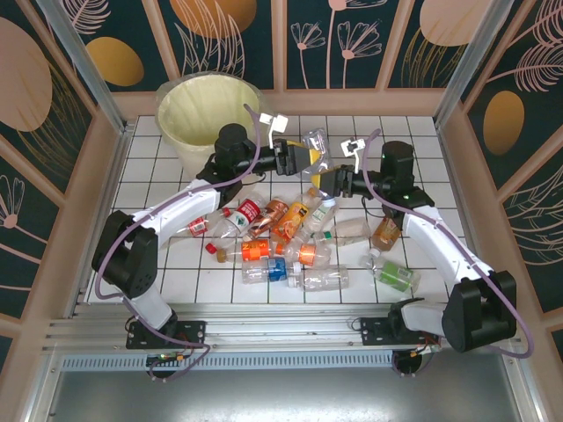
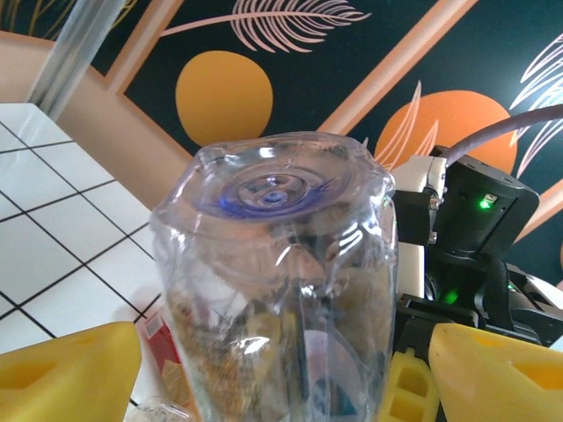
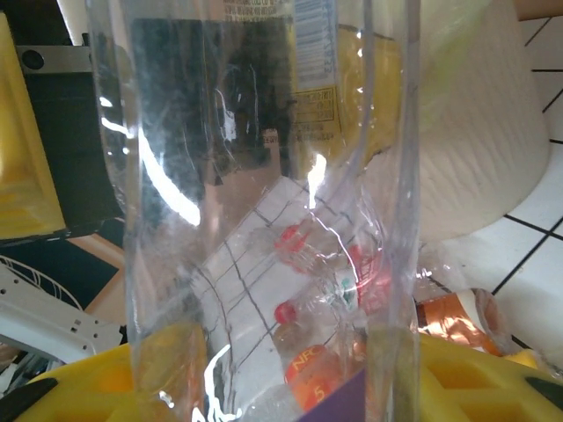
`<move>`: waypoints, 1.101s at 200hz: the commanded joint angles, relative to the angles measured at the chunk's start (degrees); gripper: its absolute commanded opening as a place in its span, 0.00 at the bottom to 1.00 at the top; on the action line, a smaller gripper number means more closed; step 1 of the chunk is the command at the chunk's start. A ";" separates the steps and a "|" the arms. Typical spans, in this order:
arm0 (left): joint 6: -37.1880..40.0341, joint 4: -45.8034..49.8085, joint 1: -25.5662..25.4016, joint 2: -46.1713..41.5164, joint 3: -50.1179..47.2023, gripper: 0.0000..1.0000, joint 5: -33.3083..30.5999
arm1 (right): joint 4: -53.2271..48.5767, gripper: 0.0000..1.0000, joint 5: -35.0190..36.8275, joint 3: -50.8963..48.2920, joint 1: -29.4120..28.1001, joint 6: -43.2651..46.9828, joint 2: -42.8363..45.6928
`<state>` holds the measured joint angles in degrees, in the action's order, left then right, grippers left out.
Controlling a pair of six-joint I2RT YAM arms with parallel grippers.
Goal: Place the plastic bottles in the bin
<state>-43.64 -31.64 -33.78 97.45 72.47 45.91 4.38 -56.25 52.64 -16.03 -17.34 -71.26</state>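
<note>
Clear bottle (image 2: 280, 290) base-up between the yellow jaws

The white tiled table (image 1: 422, 145) in front of me carries the cream bin (image 1: 186, 141) at its far left corner. The plastic bottles (image 1: 281, 239) lie heaped on the middle tiles, touching one another; 1 green-labelled bottle (image 1: 394, 275) lies apart on my right side.

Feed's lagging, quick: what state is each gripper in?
Left gripper: fingers either side of the clear bottle; grip cannot be told.
Right gripper: closed on the same clear bottle.
</note>
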 commanded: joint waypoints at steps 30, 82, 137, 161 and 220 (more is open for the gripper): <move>-3.08 -3.60 -0.23 0.37 2.37 0.73 0.36 | 3.39 0.50 -2.16 -1.19 -1.24 -0.62 0.27; -4.88 -3.96 -0.23 0.02 3.11 0.54 0.36 | 3.45 0.53 -1.41 -1.31 -1.73 -0.32 -0.23; -5.04 -3.29 -0.23 -1.09 3.34 0.41 -0.86 | 3.84 0.61 -0.79 -1.31 -1.86 -0.41 0.29; -1.89 1.87 -0.22 -2.29 4.79 0.41 -3.53 | 3.38 0.79 -0.23 -1.74 -1.84 -0.24 1.91; 9.62 24.45 2.73 -3.75 16.16 0.43 -14.33 | -4.33 0.97 5.41 -2.98 -1.32 2.48 11.17</move>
<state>-40.16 -16.05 -33.43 96.33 83.40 37.32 3.55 -53.12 50.68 -17.39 -16.91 -65.21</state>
